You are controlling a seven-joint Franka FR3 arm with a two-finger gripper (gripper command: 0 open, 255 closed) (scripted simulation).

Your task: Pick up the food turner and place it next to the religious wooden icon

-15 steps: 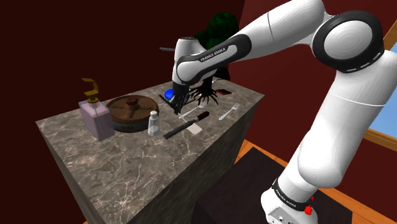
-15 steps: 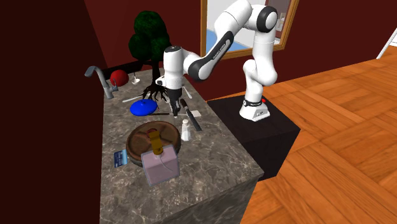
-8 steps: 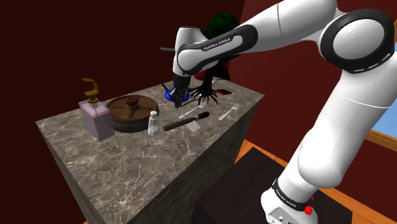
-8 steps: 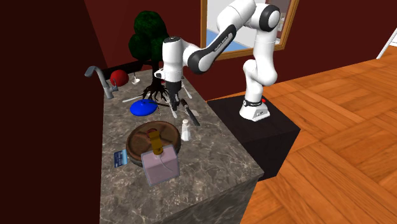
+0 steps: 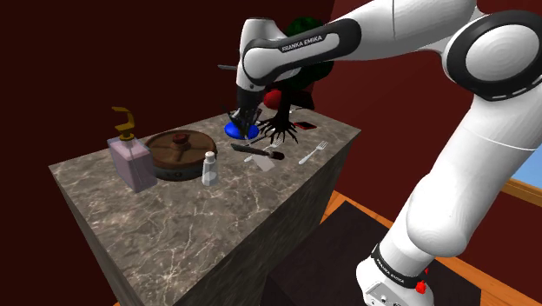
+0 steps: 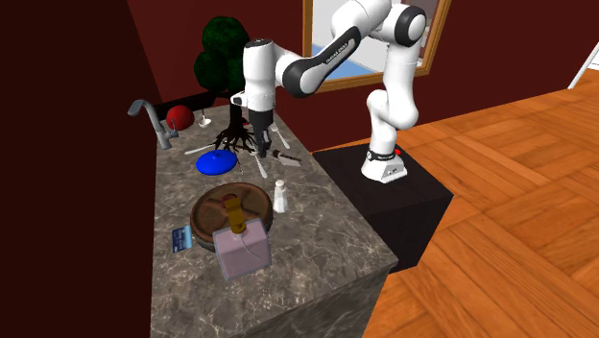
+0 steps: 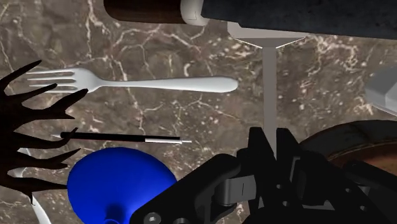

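Jaws clenched on food turner (image 5: 261, 152) | above counter (image 5: 174, 217) | long axis level, pointing toward knife

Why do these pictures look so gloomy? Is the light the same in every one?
Not the same. Shoulder view: dim, with dark red walls and the white arm brightest. Second exterior view: the wooden floor is well lit, the counter darker. Wrist view: even light, the fork bright against the counter.
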